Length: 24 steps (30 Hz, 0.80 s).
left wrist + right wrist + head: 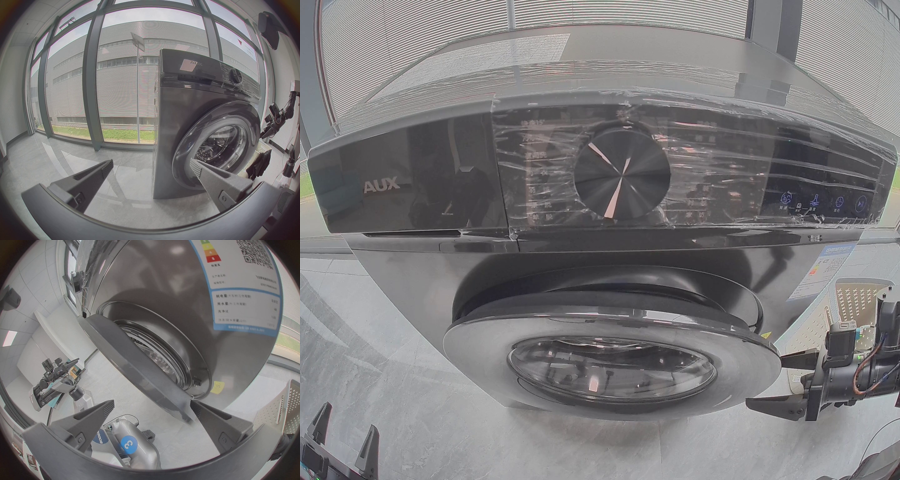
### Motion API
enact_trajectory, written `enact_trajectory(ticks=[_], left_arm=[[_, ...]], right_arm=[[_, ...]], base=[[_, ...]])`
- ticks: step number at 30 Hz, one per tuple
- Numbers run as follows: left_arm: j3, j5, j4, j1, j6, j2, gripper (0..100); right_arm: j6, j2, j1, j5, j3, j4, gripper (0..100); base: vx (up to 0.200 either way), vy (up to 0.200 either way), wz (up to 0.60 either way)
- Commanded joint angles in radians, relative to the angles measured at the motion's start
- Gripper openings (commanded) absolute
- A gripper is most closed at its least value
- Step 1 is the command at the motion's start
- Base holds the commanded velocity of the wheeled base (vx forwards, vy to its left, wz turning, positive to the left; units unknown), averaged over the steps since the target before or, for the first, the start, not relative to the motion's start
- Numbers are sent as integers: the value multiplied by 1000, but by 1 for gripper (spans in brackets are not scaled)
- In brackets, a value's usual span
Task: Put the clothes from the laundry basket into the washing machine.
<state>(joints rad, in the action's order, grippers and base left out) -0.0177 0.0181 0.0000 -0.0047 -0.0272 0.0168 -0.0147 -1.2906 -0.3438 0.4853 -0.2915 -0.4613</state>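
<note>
Currently we see the door [612, 369] of the washer [425, 281] only ajar, and no garment is in hand.

- Right gripper [769, 382]: fingers apart, straddling the door's outer rim on the basket side. We can't tell whether a pad touches the rim.
- Left gripper [349, 419]: low, well apart from the washer, fingers apart, empty.
- Clothes [258, 164]: a dark piece is draped over the rim of the basket [856, 303], which stands just beside the washer on the robot's right.

Risks, as we judge them:
- The rim is smooth, glossy and curved, so a shallow pinch could slip off and let the door swing shut.
- The right arm is near the basket, so a wide pull could knock it.
- The draped garment hangs loose, so a bump could drop it on the floor [394, 375].
- A half-open door would snag cloth at the opening.

Materials:
- The washer has a dark grey metal body with a sheen.
- The door is round, with a bulged glass centre in a grey ring.
- The dial [622, 173] is round and faceted, under crinkled film [712, 169].
- The basket is pale perforated plastic.
- The floor is polished grey tile.
- The gripper fingers are black wedges with ribbed tips.
</note>
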Motion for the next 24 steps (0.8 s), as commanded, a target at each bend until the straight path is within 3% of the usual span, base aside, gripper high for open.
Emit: enact_trajectory(ticks=[1, 4, 13, 24], left_arm=[[16, 0, 0, 0, 0, -17, 100], [16, 0, 0, 0, 0, -17, 100], [16, 0, 0, 0, -2, -17, 100], [16, 0, 0, 0, 0, -17, 100]], right_arm=[[-1, 80, 6, -1, 40, 4, 100], [1, 74, 8, -2, 23, -2, 100], [-2, -41, 0, -4, -58, -4, 100], [2, 31, -23, -2, 14, -2, 100]], base=[[0, 0, 0], [0, 0, 0], [-200, 0, 0], [0, 0, 0]])
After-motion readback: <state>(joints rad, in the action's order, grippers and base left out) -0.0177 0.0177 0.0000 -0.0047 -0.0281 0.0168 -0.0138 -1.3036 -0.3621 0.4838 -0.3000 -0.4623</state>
